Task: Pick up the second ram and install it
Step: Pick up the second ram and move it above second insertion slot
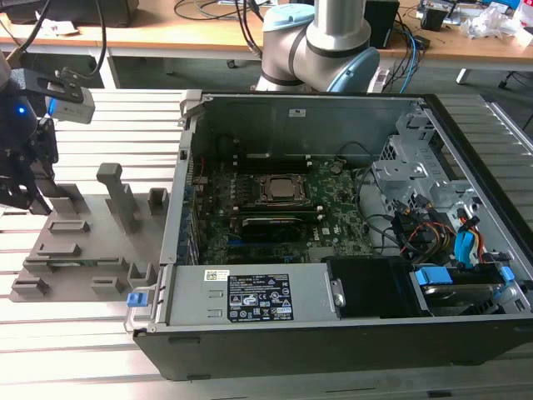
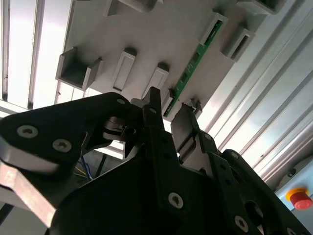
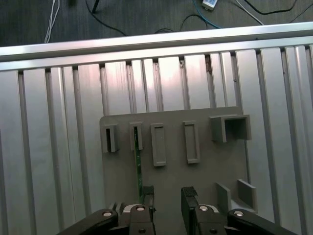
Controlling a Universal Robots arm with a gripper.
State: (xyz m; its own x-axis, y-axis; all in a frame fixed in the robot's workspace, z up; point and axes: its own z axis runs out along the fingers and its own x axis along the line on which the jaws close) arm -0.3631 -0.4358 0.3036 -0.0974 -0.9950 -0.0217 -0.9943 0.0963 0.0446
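The gripper [image 3: 167,192] is hovering low over the grey holder tray [image 3: 205,171], its fingers standing apart and clamping nothing. The second ram [image 3: 138,166] is standing on edge in one of the tray's slots, its near end lying just beside one fingertip. I am judging it light, stiff, thin and fragile; its flat faces are offering the safest hold, away from the contact edge.

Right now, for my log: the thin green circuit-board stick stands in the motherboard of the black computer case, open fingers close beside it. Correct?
No. The thin green circuit-board stick stands in the grey slotted plastic holder tray, not the motherboard; the first wrist view shows it, open fingers close beside it.
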